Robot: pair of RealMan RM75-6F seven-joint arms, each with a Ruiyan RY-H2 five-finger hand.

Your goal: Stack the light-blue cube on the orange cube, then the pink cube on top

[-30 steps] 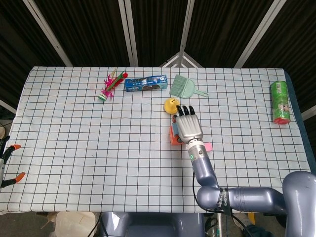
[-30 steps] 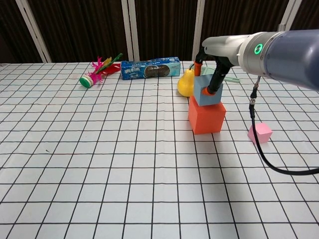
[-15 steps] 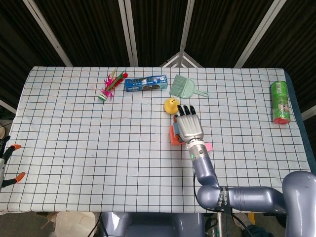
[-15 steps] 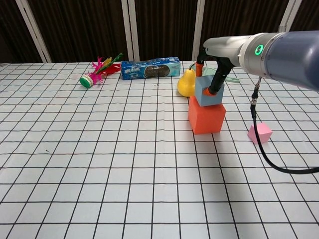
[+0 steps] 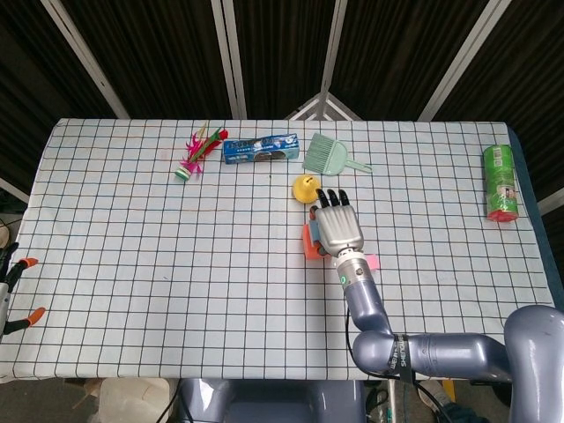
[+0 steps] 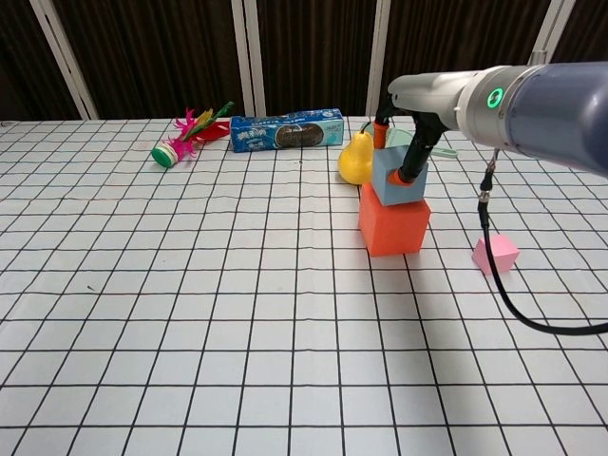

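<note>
The right hand [image 6: 404, 152] grips the light-blue cube [image 6: 394, 180], fingers [image 6: 414, 160] curled down its face, resting it on the orange cube [image 6: 392, 224].

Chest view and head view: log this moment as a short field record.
stack: light-blue cube sits on orange cube
right hand: fingers around the light-blue cube
left hand: open and empty, at the far left edge of the head view
pink cube: on the table, to the right of the stack, untouched
behind stack: yellow pear, biscuit pack, green brush
far right edge: green can
</note>
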